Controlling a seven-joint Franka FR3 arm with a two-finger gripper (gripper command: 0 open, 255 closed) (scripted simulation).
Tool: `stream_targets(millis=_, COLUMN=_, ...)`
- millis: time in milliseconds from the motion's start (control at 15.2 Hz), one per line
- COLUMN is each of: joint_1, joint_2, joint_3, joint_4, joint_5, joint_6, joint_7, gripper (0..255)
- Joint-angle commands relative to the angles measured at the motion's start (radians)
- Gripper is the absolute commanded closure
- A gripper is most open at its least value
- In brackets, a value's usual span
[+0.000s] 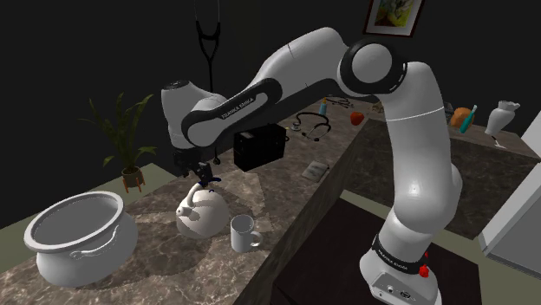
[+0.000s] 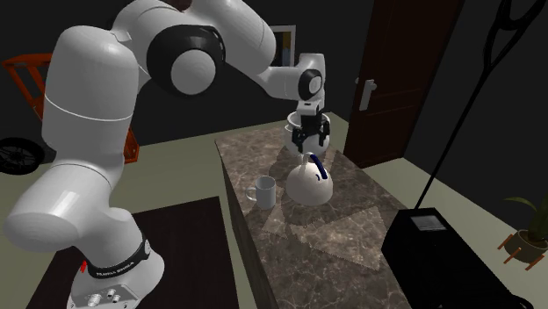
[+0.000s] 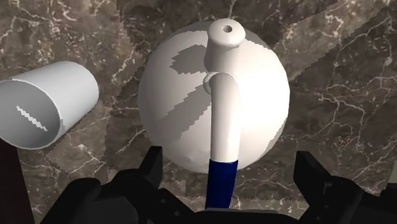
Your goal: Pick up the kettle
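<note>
Going by the shoulder view, far left on the dark marble counter [image 1: 156, 206] there's a big grey pot [image 1: 78, 238], with a potted plant [image 1: 130, 143] beyond it. Next over is the round white kettle [image 1: 201, 217], standing upright on the counter with a white mug [image 1: 244, 233] just beside it on its right. The gripper [image 1: 201, 176] hangs right over the kettle, pointing down. In the wrist view its fingers [image 3: 153, 168] are spread wide. The kettle's handle [image 3: 224, 121], blue at one end, runs between them with neither finger touching it. Further right sits a black box [image 1: 260, 146].
</note>
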Motion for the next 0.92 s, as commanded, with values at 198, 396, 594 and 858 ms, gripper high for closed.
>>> stream_targets(millis=198, joint_1=0.014, joint_2=0.043, joint_3=-0.019, joint_4=-0.012, joint_5=-0.03, joint_6=0.049, joint_7=0.026, gripper=0)
stream_targets(millis=396, joint_1=0.014, joint_2=0.041, joint_3=-0.019, joint_4=-0.013, joint_5=-0.03, joint_6=0.049, joint_7=0.026, gripper=255)
stream_targets(millis=594, joint_1=0.014, joint_2=0.043, joint_3=-0.019, joint_4=-0.012, joint_5=-0.03, joint_6=0.049, joint_7=0.026, gripper=255)
stream_targets(millis=858, joint_1=0.014, joint_2=0.043, joint_3=-0.019, joint_4=-0.012, joint_5=-0.03, joint_6=0.049, joint_7=0.026, gripper=255)
